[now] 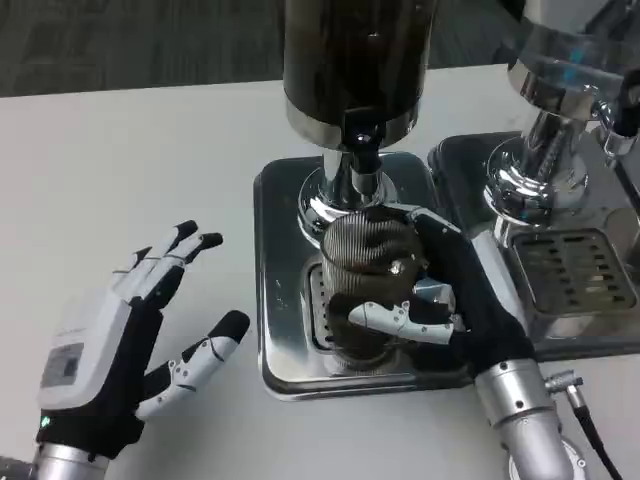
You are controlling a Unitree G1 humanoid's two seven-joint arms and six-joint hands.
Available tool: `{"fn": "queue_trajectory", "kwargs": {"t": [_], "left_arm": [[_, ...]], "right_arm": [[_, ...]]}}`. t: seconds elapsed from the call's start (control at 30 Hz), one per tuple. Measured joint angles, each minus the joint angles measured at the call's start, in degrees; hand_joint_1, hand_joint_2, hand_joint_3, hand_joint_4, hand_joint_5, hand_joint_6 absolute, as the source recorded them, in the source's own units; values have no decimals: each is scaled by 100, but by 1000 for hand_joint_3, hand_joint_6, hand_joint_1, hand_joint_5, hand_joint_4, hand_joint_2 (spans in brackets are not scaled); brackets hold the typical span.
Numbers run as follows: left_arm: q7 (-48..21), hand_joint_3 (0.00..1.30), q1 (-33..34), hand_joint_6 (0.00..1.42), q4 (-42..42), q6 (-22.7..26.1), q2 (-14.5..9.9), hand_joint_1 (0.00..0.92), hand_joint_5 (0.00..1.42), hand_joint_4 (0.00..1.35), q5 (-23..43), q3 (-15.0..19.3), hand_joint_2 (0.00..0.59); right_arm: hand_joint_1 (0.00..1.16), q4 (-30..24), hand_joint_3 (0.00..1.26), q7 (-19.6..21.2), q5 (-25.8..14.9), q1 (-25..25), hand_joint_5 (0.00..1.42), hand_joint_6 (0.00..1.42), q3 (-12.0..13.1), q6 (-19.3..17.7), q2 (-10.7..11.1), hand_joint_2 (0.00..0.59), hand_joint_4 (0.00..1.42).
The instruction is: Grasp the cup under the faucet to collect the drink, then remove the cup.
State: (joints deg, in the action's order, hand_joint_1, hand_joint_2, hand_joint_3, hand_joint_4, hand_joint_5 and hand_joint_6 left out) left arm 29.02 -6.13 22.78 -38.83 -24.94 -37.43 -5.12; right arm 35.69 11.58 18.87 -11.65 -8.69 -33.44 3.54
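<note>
A dark ribbed cup (368,268) stands on the drip grille of the steel dispenser base (282,300), right under the faucet (362,150) of the dark drink dispenser (355,60). My right hand (440,295) wraps around the cup from the right, with fingers across its front and others behind it. My left hand (120,345) is held above the white table at the lower left, fingers spread, holding nothing. The liquid level in the cup cannot be made out.
A second chrome dispenser (560,110) with its own drip tray (575,270) stands close on the right, next to my right forearm (525,420). The white table (130,170) stretches out to the left and front.
</note>
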Motion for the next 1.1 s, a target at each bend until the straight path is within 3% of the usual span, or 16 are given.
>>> {"fn": "queue_trajectory", "kwargs": {"t": [0.27, 0.5, 0.8, 1.1], "left_arm": [[0, 245, 12, 125, 19, -1, -38, 0, 243, 102, 68, -37, 220], [0, 203, 23, 100, 33, -1, -106, 0, 212, 76, 67, -69, 206], [-173, 176, 29, 61, -41, 119, -190, 0, 168, 18, -57, -166, 192], [-423, 88, -35, 0, -343, 298, -312, 0, 3, 0, -70, -184, 178]], "right_arm": [[1088, -76, 425, 155, 137, 90, 670, 949, 0, 20, 1, 202, 498], [1089, -509, 425, 397, 278, 237, 674, 959, 2, 35, 57, 202, 493], [1089, -831, 425, 406, 439, 555, 679, 966, -57, 120, 153, 202, 492], [1093, -1198, 425, 330, 431, 883, 675, 971, -97, 127, 171, 202, 491]]}}
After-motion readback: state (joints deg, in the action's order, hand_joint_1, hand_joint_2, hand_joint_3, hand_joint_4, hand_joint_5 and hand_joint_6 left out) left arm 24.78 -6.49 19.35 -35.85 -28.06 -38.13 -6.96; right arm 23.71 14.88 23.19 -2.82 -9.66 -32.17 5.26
